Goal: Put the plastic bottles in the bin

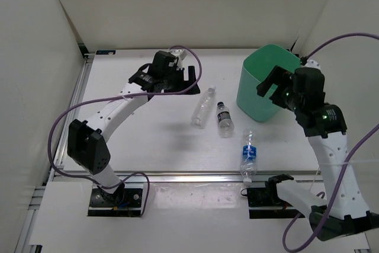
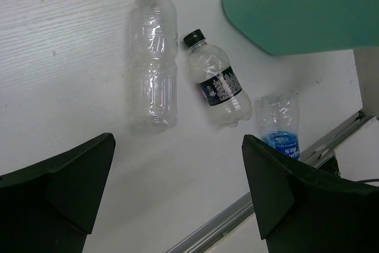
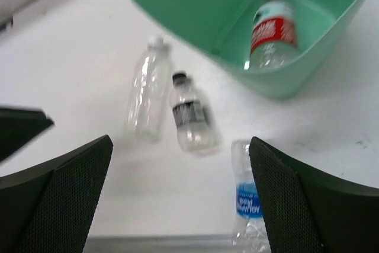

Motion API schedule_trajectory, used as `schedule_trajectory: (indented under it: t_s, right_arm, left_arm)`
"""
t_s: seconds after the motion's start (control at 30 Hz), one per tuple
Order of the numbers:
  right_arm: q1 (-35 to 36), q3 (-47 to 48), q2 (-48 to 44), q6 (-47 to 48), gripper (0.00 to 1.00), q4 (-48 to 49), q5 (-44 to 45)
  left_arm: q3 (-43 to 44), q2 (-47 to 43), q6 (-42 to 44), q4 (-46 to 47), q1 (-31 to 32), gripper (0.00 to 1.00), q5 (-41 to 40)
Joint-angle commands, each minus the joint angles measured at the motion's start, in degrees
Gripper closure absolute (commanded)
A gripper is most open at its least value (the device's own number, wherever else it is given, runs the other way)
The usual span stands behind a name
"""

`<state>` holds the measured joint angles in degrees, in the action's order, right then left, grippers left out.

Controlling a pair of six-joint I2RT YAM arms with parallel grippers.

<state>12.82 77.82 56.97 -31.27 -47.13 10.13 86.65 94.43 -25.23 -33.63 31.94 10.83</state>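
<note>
Red-labelled bottle (image 3: 272, 25) inside bin (image 3: 177, 4), seen from right wrist only; top view hides it. Plain bottle (image 1: 202, 106), black-labelled bottle (image 1: 224, 119) and blue-labelled bottle (image 1: 249, 155) lie on counter (image 1: 148, 140). Left hand (image 2: 177, 164) and right hand (image 3: 180, 158) spread wide, holding nothing.

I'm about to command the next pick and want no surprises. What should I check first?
1. Right gripper open, empty: ok.
2. Left gripper open, empty: ok.
3. Red-labelled bottle inside the bin: ok.
4. Plain bottle, black-labelled bottle and blue-labelled bottle lying on the table, nothing on top: ok.
5. Every bottle binned: not ok.
</note>
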Motion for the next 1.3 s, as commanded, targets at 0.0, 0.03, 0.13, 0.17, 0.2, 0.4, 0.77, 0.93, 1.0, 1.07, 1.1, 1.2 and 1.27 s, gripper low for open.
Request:
schedule_trajectory:
  t_s: [0.0,0.03,0.13,0.17,0.2,0.4,0.77,0.93,1.0,1.07,1.1,1.2,1.27]
  right_arm:
    - [2.64,-5.46,-3.87,0.25,0.00,-4.01,-5.90]
    - [3.43,-7.14,-4.93,-0.46,0.00,-5.06,-7.13]
    - [4.23,-13.89,-8.27,-5.10,0.00,-8.92,-8.72]
    - [4.23,-15.84,-9.84,-8.51,0.00,-9.81,-9.59]
    - [4.23,-18.03,-10.73,-9.68,0.00,-9.82,-10.30]
    - [4.23,-32.62,-13.73,-14.26,0.00,-8.68,-12.24]
    - [4.23,-47.13,-6.18,-19.09,0.00,4.75,-8.37]
    - [4.76,-48.82,1.37,-19.00,0.02,7.50,-7.68]
    - [4.76,-49.43,1.39,-19.53,0.22,6.97,-7.14]
    - [5.29,-49.43,-0.89,-19.53,0.33,6.01,-6.53]
    - [5.29,-49.43,-3.51,-20.06,0.35,5.22,-6.53]
    - [5.29,-45.24,-9.48,-20.06,0.49,-0.57,-6.53]
    - [5.29,-41.54,-12.40,-20.59,0.54,-7.07,-7.58]
  left_arm:
    - [-0.33,-4.59,1.06,0.67,0.31,0.00,-1.06]
    - [-1.39,-5.65,1.06,0.67,0.31,0.00,-2.38]
    - [-5.87,-10.30,1.06,0.67,0.31,0.00,-3.10]
    - [-7.97,-11.45,1.59,0.67,0.31,0.00,-3.88]
    - [-8.86,-12.60,1.59,0.67,0.31,0.00,-3.89]
    - [-17.38,-20.95,-0.69,0.14,-3.37,0.00,-2.49]
    - [-21.17,-29.12,-0.69,-8.03,-3.91,0.00,-3.01]
    - [-23.02,-31.68,-1.22,-9.35,-3.91,0.00,-3.62]
    - [-23.02,-32.29,-1.22,-10.05,-3.91,0.00,-4.15]
    - [-23.02,-33.00,-1.22,-10.58,-3.91,0.00,-5.29]
    - [-23.02,-33.00,-1.22,-10.58,-3.91,0.00,-5.29]
    - [-23.02,-33.61,-1.75,-10.58,-3.91,0.00,-6.69]
    - [-23.55,-34.14,-2.28,-10.58,-4.43,0.00,-7.22]
